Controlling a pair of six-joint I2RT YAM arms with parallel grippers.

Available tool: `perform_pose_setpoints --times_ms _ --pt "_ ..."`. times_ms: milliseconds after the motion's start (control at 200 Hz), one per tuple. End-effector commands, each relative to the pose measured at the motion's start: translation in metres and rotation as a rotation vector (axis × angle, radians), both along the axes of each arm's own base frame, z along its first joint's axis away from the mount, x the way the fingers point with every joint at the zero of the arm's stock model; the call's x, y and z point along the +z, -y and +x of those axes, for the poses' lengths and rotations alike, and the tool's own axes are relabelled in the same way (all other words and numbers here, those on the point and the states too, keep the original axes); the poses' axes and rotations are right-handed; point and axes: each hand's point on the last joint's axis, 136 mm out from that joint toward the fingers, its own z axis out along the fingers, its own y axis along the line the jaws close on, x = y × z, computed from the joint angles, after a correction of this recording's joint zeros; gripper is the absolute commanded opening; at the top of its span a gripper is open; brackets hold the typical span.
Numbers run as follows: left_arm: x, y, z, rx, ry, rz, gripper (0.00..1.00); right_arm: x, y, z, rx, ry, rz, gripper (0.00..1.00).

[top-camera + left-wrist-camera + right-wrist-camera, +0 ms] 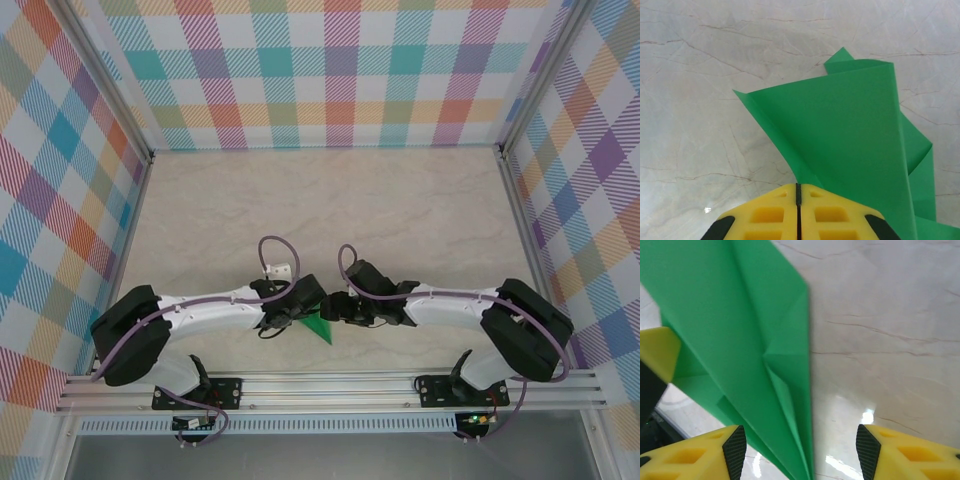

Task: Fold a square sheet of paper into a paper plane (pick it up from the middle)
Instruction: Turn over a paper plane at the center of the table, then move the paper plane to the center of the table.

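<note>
Near the table's (330,200) front edge, between the two arm tips, hangs the paper (840,140), a thin, smooth, bright green sheet with a slight sheen. It is already creased into a long tapering shape. From the left wrist it fans out from a narrow point into a broad, gently curled panel, with further layers and a sharp corner peeking out behind and to the right. From the right wrist it reads as a slim wedge with crisp straight folds and a small triangular tuck near its middle.

The left gripper (798,192) is pinched tight on the paper's side edge. Its blocky yellow plastic fingers (765,215), moulded with square recesses, meet along a thin dark seam with no gap.

The right gripper (800,450) has its jaws standing apart. The paper's tapered end runs down between them, close to the black ribbed pad (735,447) on the view's left and clear of the other pad. It grips nothing.

The table is pale, glossy, marble-patterned stone with fine brown veins, and it catches bright reflections. Walls (330,70) in pastel check pattern enclose it, framed by grey metal rails (330,385).
</note>
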Motion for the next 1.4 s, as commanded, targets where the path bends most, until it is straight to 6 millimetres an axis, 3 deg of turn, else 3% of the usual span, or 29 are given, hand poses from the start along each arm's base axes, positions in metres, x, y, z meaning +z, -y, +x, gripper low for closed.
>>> perform_pose_setpoints --times_ms 0,210,485,650,890,1145,1395 --pt "0.004 -0.009 0.002 0.014 0.019 -0.011 0.08 0.017 -0.023 0.001 0.079 0.048 0.075 0.63" --pt "0.004 -0.014 0.001 0.020 0.036 -0.042 0.10 0.013 -0.035 -0.002 0.133 0.037 0.074 0.65" --pt "0.002 -0.017 0.001 0.028 0.035 -0.045 0.10 0.013 -0.056 -0.010 0.218 0.042 0.058 0.56" --pt "0.001 -0.017 0.000 0.028 0.031 -0.046 0.10 0.009 -0.058 -0.014 0.252 0.048 0.028 0.57" --pt "0.000 -0.019 0.000 0.031 0.028 -0.041 0.10 -0.011 -0.050 -0.009 0.228 0.029 -0.096 0.58" --pt "-0.003 -0.021 -0.001 0.034 0.023 -0.034 0.10 -0.018 -0.062 -0.009 0.254 0.019 -0.127 0.44" --pt "-0.002 -0.022 -0.001 0.040 0.027 -0.036 0.11 -0.026 -0.059 -0.008 0.258 0.011 -0.194 0.31"
